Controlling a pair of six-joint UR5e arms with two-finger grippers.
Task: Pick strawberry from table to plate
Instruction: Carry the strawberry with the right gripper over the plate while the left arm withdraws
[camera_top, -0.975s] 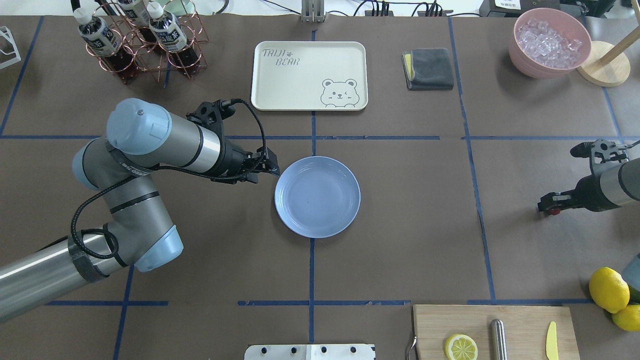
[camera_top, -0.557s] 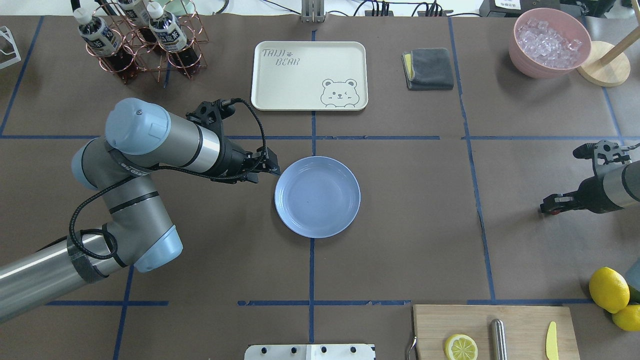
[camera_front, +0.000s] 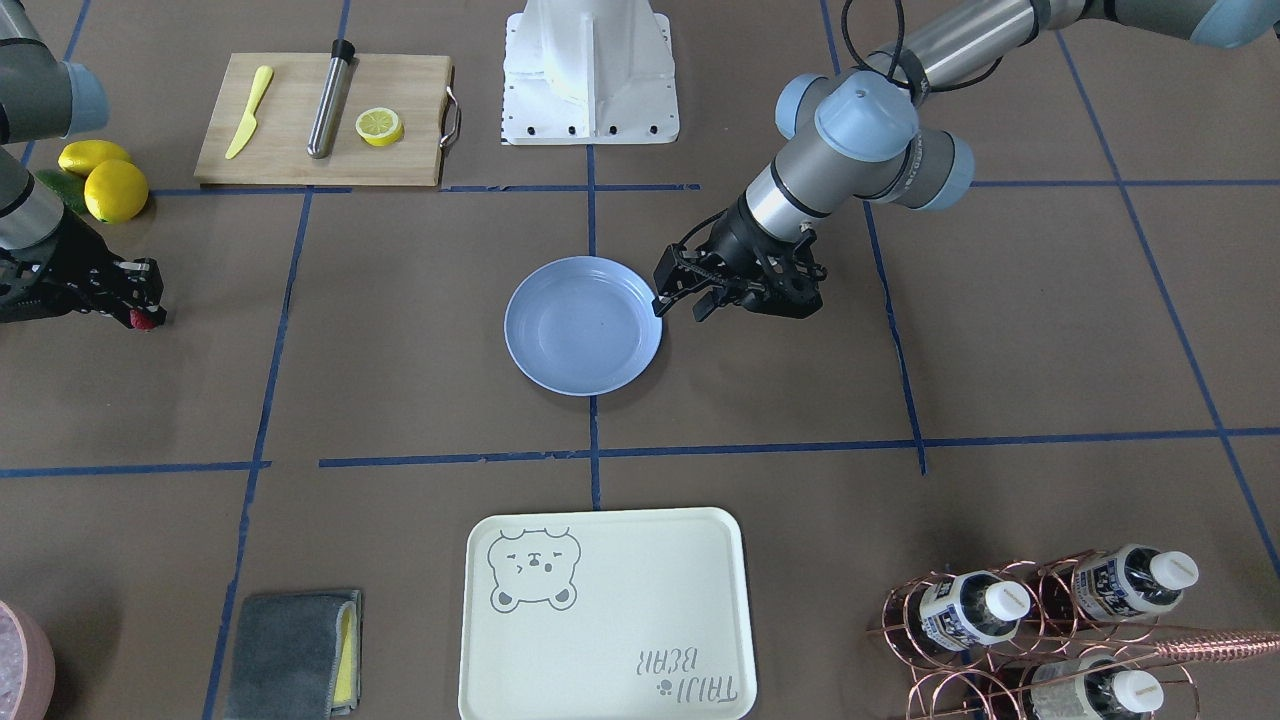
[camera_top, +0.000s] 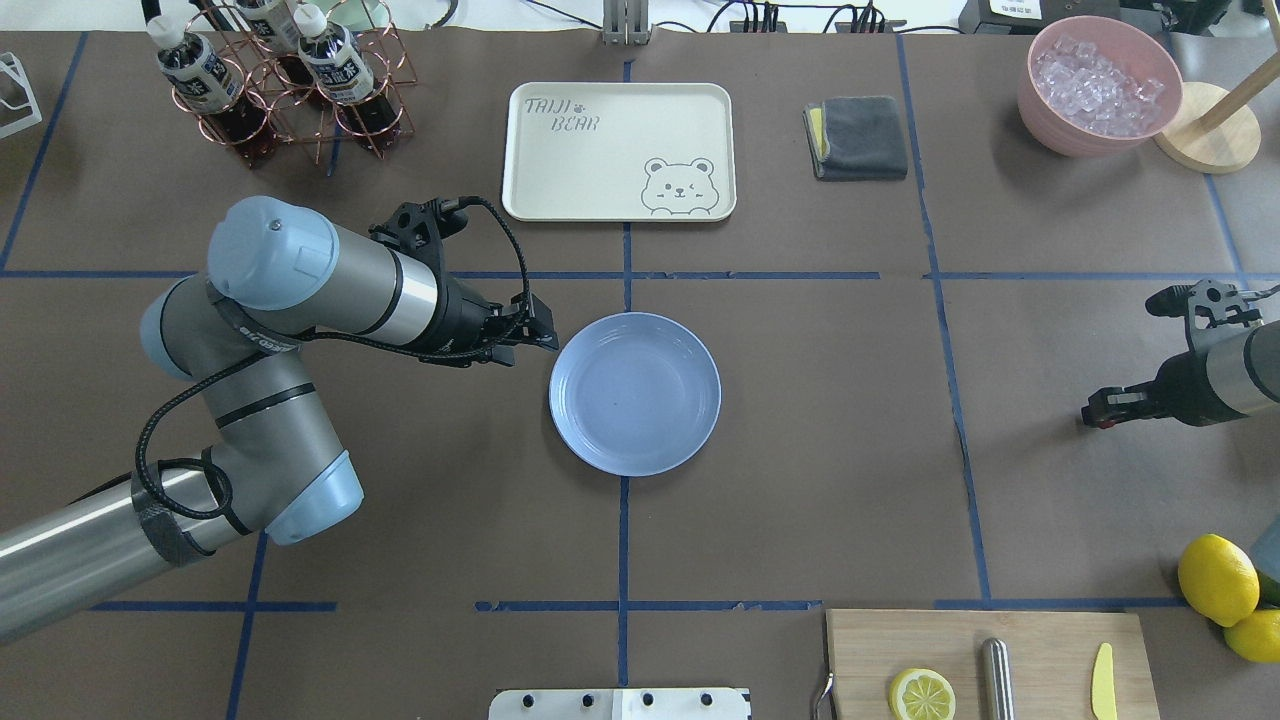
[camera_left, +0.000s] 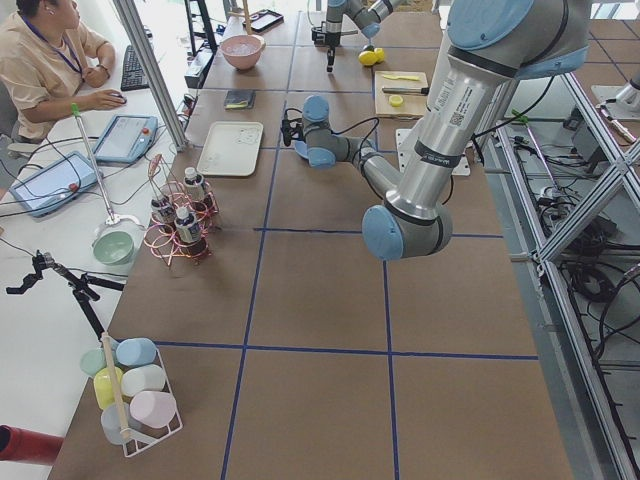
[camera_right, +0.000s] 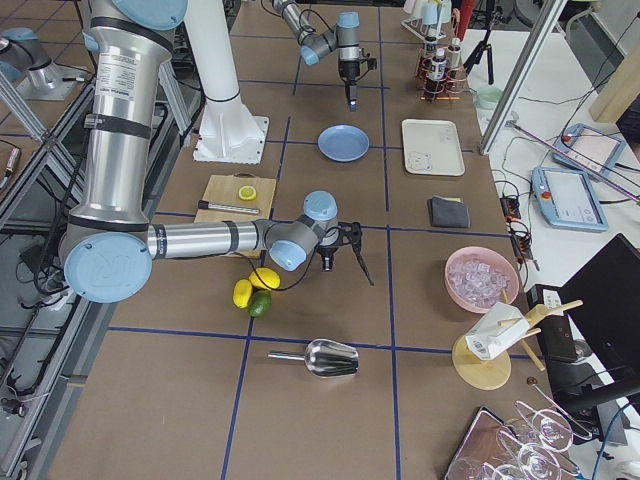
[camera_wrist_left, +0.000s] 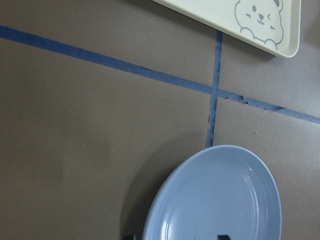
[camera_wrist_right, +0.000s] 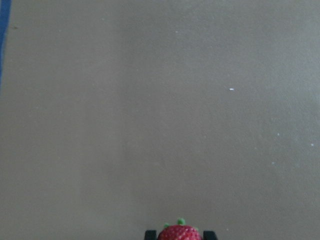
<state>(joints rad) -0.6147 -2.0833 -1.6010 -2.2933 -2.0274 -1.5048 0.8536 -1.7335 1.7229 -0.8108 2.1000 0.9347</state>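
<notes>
I see my right fingers (camera_wrist_right: 150, 234) gripping the strawberry (camera_wrist_right: 179, 233), pinched between their tips close to the tabletop (camera_top: 820, 420). The plate (camera_top: 634, 393) lies well apart from them, its rim just beside my left fingers (camera_front: 666, 296), which stand spread.

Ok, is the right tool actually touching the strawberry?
Touching. The right wrist view shows the strawberry wedged between both black fingertips of the right tool, with no gap on either side.
</notes>
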